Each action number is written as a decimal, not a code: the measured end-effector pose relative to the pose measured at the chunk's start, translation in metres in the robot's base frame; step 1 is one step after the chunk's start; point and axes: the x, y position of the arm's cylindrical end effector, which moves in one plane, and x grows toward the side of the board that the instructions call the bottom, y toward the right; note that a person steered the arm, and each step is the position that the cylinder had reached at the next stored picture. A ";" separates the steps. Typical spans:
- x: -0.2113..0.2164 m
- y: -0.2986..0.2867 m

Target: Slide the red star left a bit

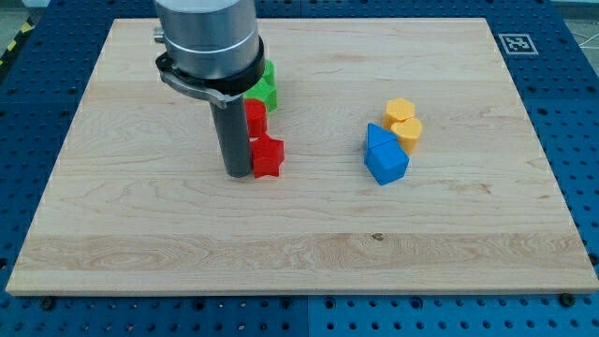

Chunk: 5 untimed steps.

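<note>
The red star [269, 156] lies on the wooden board [299, 234], left of centre. My tip [237, 174] stands right against the star's left side, touching or nearly touching it. A second red block [255, 118], shape unclear, sits just above the star, partly hidden by the rod. A green block [266, 86], probably a star, sits above that, partly hidden by the arm's grey body.
To the view's right of centre a blue block [386, 154] lies with a yellow block [404, 122] touching its upper right side. A marker tag [515, 43] sits at the board's top right corner. Blue perforated table surrounds the board.
</note>
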 end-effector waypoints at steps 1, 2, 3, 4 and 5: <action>0.053 -0.003; 0.079 0.038; 0.023 0.086; -0.009 0.095; -0.010 0.092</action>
